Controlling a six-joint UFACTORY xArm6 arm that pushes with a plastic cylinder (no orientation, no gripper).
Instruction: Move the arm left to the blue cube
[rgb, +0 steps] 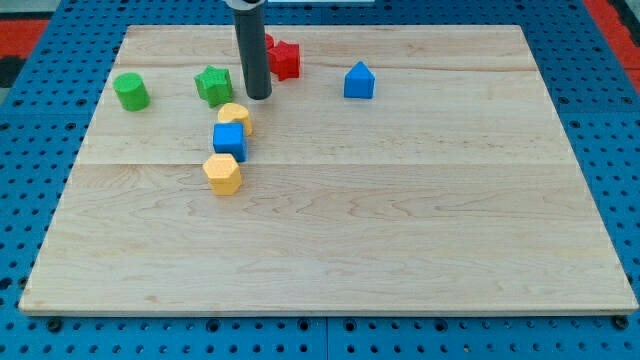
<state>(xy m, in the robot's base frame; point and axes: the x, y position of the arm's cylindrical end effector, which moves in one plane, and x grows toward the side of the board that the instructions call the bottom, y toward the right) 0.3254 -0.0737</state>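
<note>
pale wooden board (400, 230) lies on a blue perforated table (30, 150). the straight dark rod comes down from the view's top; my tip (259, 97) rests on the board with nothing attached to it, a bare rod end holding no block. the tip sits just right of the green star-shaped block (213, 85) and just left of the red star-shaped block (284, 61). the blue cube (229, 140) lies below the tip and slightly to the view's left, apart from it. the cube touches a yellow rounded block (235, 117) above it; a yellow hexagonal block (223, 173) sits just below. green cylinder (131, 91) at far left. blue house-shaped block (359, 81) well to the right.
</note>
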